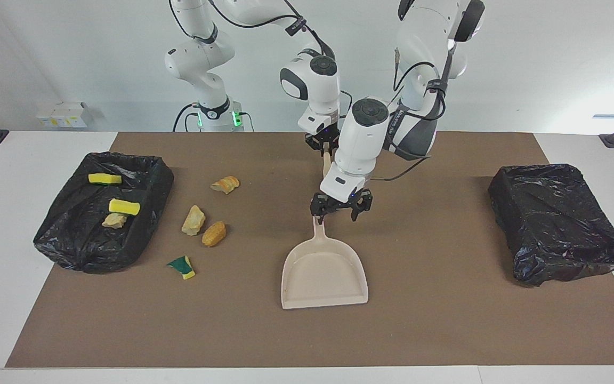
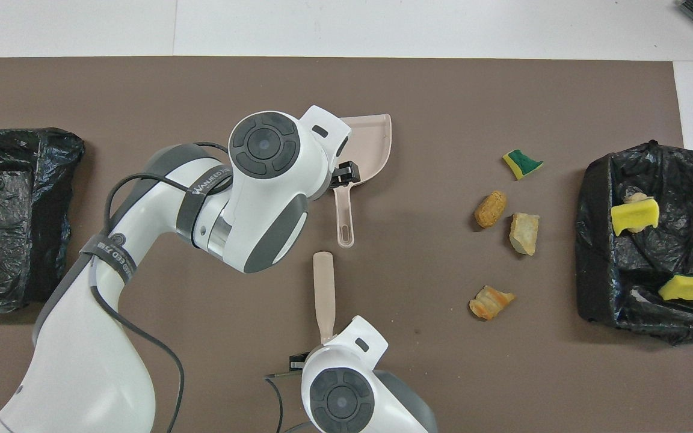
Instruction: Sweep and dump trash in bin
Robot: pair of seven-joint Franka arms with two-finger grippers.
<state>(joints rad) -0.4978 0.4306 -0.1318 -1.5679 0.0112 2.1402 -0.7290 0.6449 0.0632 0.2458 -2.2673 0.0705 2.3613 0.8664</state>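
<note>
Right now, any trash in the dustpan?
No, the dustpan lies empty; four scraps lie on the mat beside the bin.

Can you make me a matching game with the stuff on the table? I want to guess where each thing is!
Things:
1. dustpan
2. brush
3. green-and-yellow sponge piece
4. yellow sponge bit

Places:
A. inside the black bin
B. flat on the table, with the open left tool just above its handle
C. gripped by the shut right tool
D. loose on the brown mat, outside the bin

Pairs: 1-B, 2-C, 3-D, 4-A
</note>
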